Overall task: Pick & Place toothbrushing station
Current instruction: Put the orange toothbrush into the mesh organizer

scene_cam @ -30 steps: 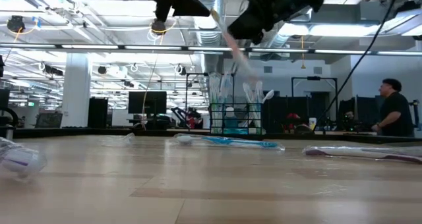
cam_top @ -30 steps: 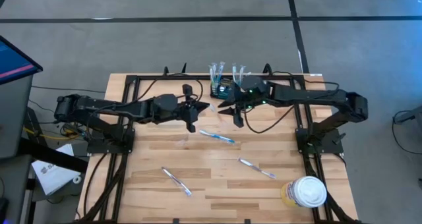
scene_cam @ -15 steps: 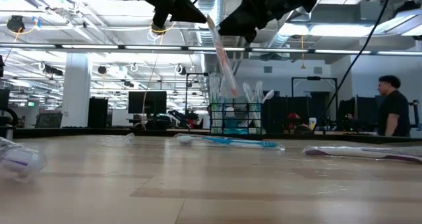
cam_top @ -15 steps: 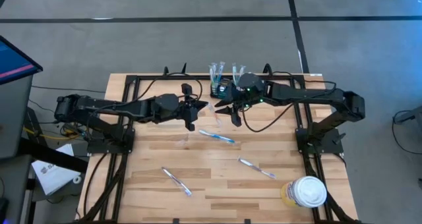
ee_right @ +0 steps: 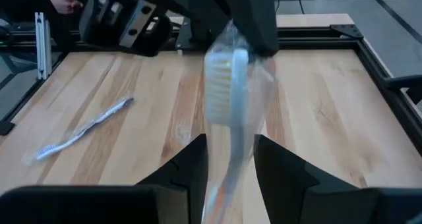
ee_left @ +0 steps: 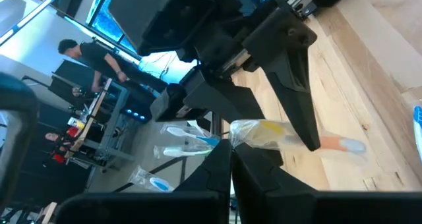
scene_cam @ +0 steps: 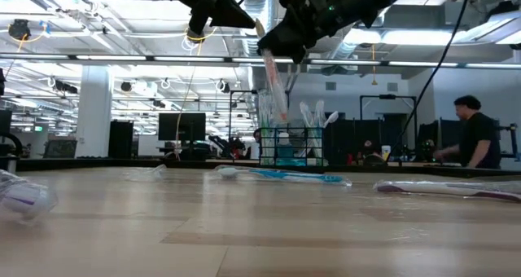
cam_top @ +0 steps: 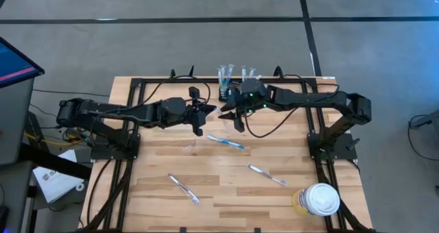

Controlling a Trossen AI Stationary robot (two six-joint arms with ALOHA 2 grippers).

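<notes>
Black wire-mesh toothbrushing station (cam_top: 231, 90) was recorded at the far edge of the desk (cam_top: 151, 185), near the middle, upright, with several wrapped brushes standing in it, heads up; its long axis could not be told from above. In the low view it (scene_cam: 286, 147) was seen behind the two arms.

Left claw (cam_top: 208, 112): arm stretched level across the desk from the left, raised above the surface, fingers fully closed, its tip holding the wrapped toothbrush (scene_cam: 273, 85) at the upper end of the wrapper.

Right claw (cam_top: 230, 115): arm reached in from the right, wrist bent down, fingers (ee_right: 188, 165) part-way apart on either side of the wrapped toothbrush (ee_right: 229, 112), which was still held by the left claw. Brush was hung nearly vertical, slightly tilted, bristle head away from the right claw.

Loose wrapped toothbrushes were noted lying flat on the desk: a blue one (cam_top: 226, 142), one nearer the front (cam_top: 184, 188), one to the right (cam_top: 267, 175). White-lidded tub (cam_top: 317, 199) was at the front right corner.
</notes>
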